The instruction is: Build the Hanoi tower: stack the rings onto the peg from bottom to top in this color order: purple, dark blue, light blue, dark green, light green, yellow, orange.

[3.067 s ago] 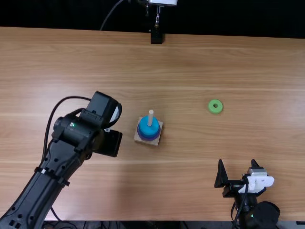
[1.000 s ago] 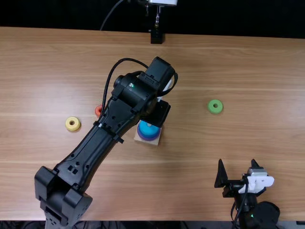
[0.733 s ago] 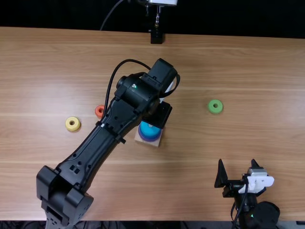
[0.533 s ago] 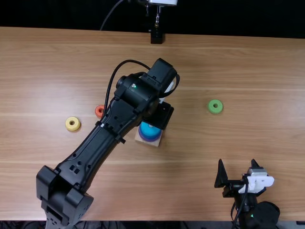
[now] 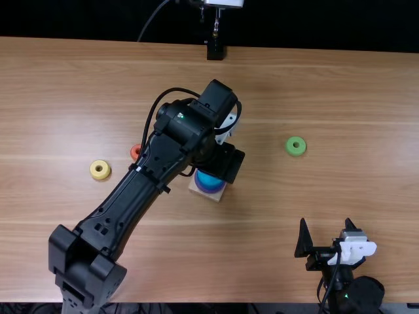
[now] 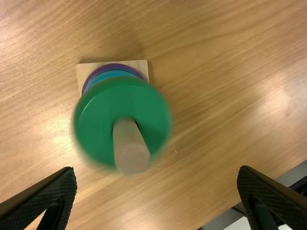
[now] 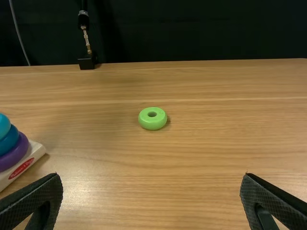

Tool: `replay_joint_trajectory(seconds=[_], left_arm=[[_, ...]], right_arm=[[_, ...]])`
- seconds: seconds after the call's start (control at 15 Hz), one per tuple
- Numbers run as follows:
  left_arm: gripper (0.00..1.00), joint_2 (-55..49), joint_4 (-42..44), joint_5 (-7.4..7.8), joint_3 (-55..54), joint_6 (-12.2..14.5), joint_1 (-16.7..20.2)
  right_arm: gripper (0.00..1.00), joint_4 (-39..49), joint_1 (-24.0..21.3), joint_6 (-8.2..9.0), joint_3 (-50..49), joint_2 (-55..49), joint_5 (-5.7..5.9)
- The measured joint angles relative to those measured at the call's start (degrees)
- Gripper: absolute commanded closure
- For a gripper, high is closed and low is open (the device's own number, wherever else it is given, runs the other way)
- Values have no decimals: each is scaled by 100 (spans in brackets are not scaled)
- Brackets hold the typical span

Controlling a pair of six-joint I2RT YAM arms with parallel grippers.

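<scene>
Wooden table (image 5: 340,91) | dark green ring (image 6: 93,120) around peg (image 6: 130,148) — topmost | left gripper (image 5: 221,161) above peg, fingers apart | right gripper (image 5: 326,226) (likewise spread) — well right of peg

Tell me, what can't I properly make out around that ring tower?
- Top view: part of the orange ring, under the left arm; the tower's upper part, behind that arm's gripper.
- Left wrist view: how low the dark green ring sits; its own blurred disc covers what lies beneath.
- Right wrist view: the rest of the wooden base, cut off by the picture's edge.
</scene>
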Motion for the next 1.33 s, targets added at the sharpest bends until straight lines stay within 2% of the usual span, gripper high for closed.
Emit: replay_joint_trajectory(seconds=[0.33, 0.53, 0.73, 0.87, 1.07, 1.2, 1.33], left_arm=[[0, -2, 11, 24, 0, -2, 199], [0, -201, 92, 20, 0, 7, 614], [0, -1003, 138, 26, 0, 2, 1080], [0, -1781, 623, 26, -334, 2, 1473], [0, -2970, 2406, 15, -1991, -2, 2133], [0, -3668, 3519, -90, -3130, 0, 2492], [0, -4459, 3753, -538, -3930, -2, 2774]], right_arm=[[0, 2, 0, 0, 0, 0, 0], [0, 4, 0, -4, 0, 0, 0], [0, 2, 0, 0, 0, 0, 0], [0, 2, 0, 0, 0, 0, 2], [0, 2, 0, -2, -2, 0, 2], [0, 2, 0, 0, 0, 0, 2], [0, 2, 0, 0, 0, 0, 2]])
